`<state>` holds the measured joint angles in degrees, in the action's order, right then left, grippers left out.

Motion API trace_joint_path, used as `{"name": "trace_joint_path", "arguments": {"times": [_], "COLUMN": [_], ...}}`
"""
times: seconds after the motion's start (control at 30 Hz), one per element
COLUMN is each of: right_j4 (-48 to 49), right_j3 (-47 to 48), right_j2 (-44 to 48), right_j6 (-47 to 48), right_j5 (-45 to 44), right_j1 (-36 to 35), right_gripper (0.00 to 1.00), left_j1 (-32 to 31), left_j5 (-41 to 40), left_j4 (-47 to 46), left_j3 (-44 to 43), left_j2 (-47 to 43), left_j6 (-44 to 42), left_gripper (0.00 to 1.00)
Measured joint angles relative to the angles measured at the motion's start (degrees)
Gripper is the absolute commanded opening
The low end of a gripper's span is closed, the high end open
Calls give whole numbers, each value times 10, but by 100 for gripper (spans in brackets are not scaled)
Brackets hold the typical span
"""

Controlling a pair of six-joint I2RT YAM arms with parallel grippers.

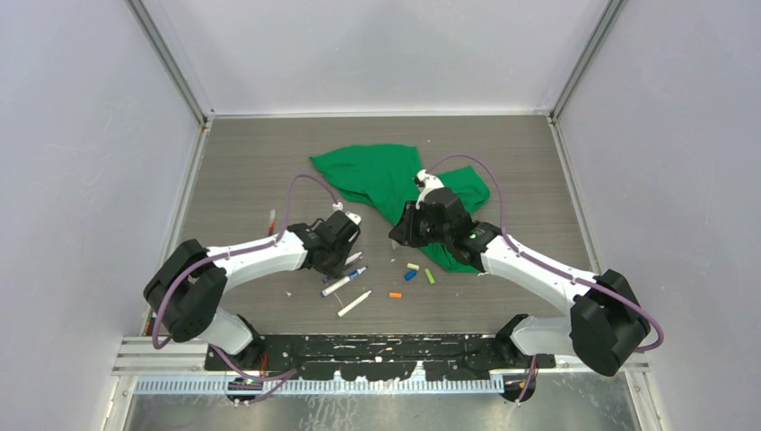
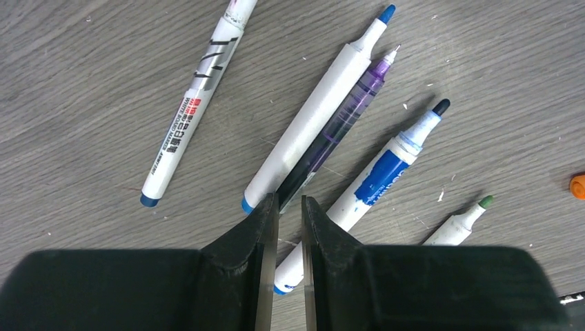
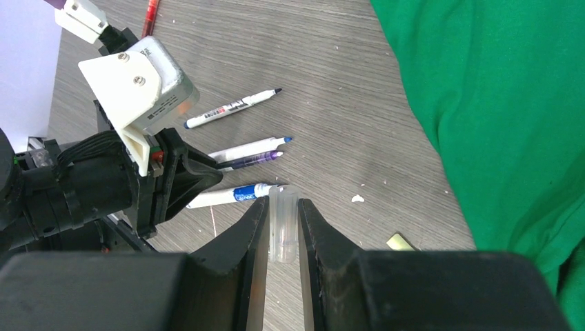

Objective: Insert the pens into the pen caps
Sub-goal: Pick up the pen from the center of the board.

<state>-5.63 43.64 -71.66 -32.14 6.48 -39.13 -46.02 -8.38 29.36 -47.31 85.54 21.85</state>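
Your right gripper (image 3: 283,207) is clamped on the clear cap (image 3: 283,231). The cap stands lengthwise between the fingers, with one end poking just past the tips. Your left gripper (image 2: 290,203) has its jaws nearly together on the tail of the purple pen (image 2: 345,114). That pen lies on the table (image 2: 83,172), left of centre, touching the white pen with the blue tip (image 2: 310,124). The blue-labelled marker (image 2: 379,176) lies just beside them. Loose caps, the orange cap (image 1: 395,294) among them, sit just right of the pens, near the green cloth (image 3: 497,103).

Treat the pen as light, stiff and smooth. Pinched at its very tail it will likely pivot, so a hold nearer mid-barrel would steady the tip. The cap looks tiny and slick, so squeeze it gently and keep its mouth clear of the fingers.
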Motion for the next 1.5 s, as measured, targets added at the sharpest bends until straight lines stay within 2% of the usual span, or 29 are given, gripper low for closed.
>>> {"name": "trace_joint_path", "arguments": {"times": [0.5,0.73,0.93,1.03,1.17,1.33,1.5], "right_j4": [3,7,9,14,38,93,143], "right_j3": [0,-1,-2,-10,-26,-34,-35], "right_j2": [0,0,2,20,67,105,121], "right_j6": [-1,-4,-9,-15,-35,-74,-110], "right_j5": [3,2,-2,-9,-24,-35,-48], "right_j1": [3,4,6,6,6,6,6], "right_gripper": [15,15,15,14,14,15,14], "left_j1": [-7,-11,-11,-11,-12,-12,-13], "left_j5": [-1,-14,-19,-10,25,64,117], "left_j4": [5,25,23,2,-57,-171,-264], "left_j3": [-19,-51,-46,-23,21,48,67], "left_j2": [39,68,62,38,-40,-156,-226], "left_j6": [-4,4,33,56,74,75,77], "left_gripper": [19,8,4,4,5,5,5]}}
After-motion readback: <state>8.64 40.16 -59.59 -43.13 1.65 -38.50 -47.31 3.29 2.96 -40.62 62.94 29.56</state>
